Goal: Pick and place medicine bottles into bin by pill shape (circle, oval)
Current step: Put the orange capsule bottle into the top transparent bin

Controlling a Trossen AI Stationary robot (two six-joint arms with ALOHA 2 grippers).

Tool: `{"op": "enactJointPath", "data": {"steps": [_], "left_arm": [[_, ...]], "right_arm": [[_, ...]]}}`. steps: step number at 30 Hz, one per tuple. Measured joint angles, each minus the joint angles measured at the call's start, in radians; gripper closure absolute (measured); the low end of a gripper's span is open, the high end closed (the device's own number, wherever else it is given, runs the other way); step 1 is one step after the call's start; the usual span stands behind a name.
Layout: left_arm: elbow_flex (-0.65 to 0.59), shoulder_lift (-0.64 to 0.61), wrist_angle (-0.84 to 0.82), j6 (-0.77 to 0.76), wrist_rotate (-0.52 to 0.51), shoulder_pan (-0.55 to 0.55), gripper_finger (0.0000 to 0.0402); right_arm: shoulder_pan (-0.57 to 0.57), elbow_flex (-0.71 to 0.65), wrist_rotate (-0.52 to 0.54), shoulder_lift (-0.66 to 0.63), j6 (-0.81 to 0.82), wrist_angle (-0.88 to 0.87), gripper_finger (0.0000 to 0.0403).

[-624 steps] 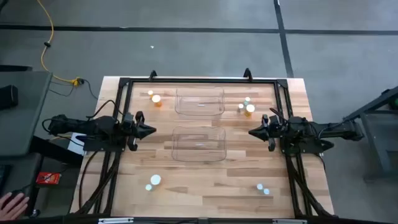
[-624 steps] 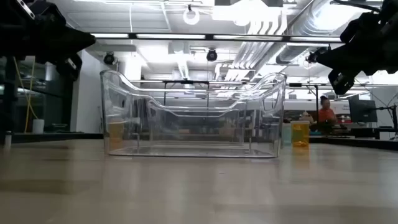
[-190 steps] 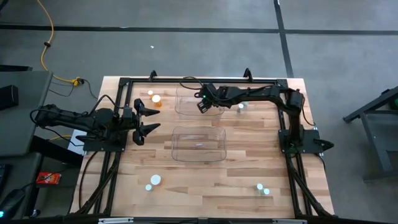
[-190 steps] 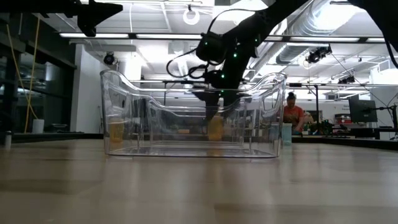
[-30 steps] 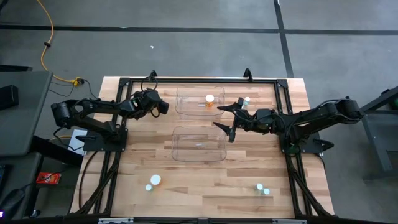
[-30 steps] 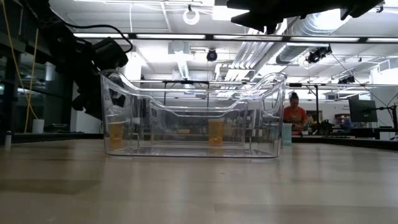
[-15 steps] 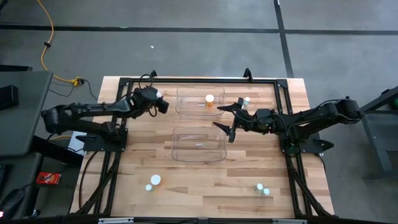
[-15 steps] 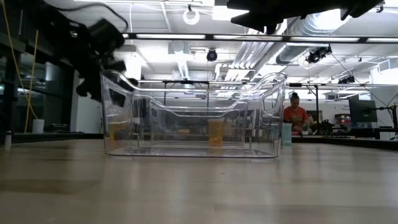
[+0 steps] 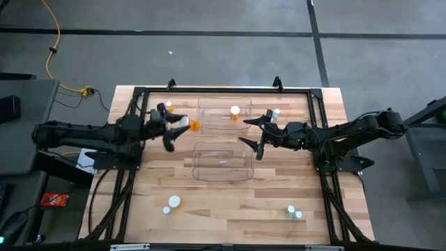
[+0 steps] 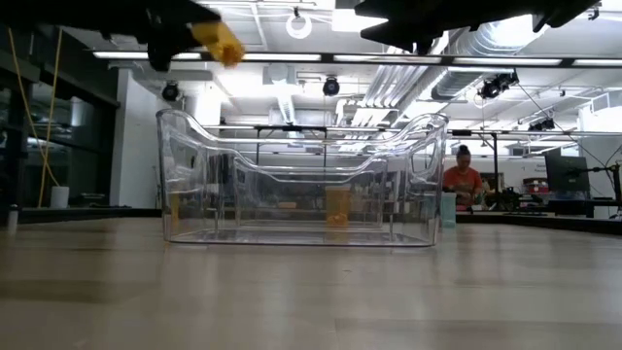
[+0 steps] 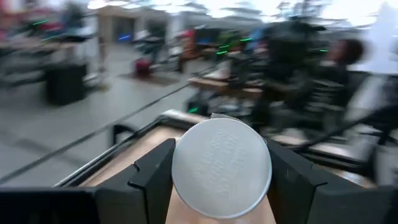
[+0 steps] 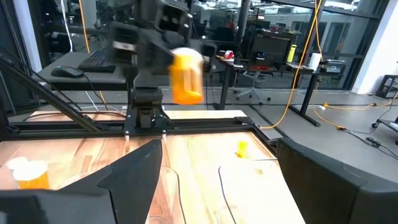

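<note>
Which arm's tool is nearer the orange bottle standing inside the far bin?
Right. The right tool hovers just beside that bottle, while the left tool, holding another orange bottle, is outside the bin.

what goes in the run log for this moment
left tool: shut on orange bottle, lifted | right tool: open, beside far bin | far bin: one bottle inside
</note>
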Motion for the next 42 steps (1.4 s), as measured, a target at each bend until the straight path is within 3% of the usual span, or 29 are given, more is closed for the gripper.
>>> {"op": "enactJointPath", "data": {"steps": [6, 21, 24, 27, 31, 36, 39, 42], "left_arm": [[0.0, 0.002, 0.045, 0.057, 0.011, -0.083, 0.0213], [-0.001, 0.007, 0.048, 0.056, -0.019, -0.087, 0.0212], [0.001, 0.024, 0.047, 0.032, -0.093, -0.087, 0.0212], [0.019, 0.093, 0.044, 0.031, -0.19, -0.085, 0.0212], [0.072, 0.238, 0.04, 0.027, -0.201, -0.082, 0.0212], [0.201, 0.456, -0.029, -0.002, -0.307, -0.023, 0.0212], [0.301, 0.577, -0.091, -0.007, -0.306, 0.051, 0.0212], [0.407, 0.703, -0.176, -0.057, -0.242, 0.132, 0.0212]], "right_arm": [[0.0, 0.0, 0.0, 0.0, 0.001, 0.0, 0.0092], [0.0, 0.0, 0.0, 0.0, 0.001, 0.0, 0.0092], [0.0, 0.0, 0.0, 0.0, 0.005, 0.002, 0.0092], [0.0, 0.0, 0.0, 0.0, 0.022, 0.006, 0.0092], [0.0, 0.0, 0.0, 0.0, 0.024, 0.012, 0.0092], [0.0, 0.0, 0.0, 0.0, 0.023, 0.012, 0.0092], [0.0, 0.0, 0.0, 0.0, 0.023, 0.012, 0.0092], [0.0, 0.0, 0.0, 0.0, 0.023, 0.012, 0.0092]]}}
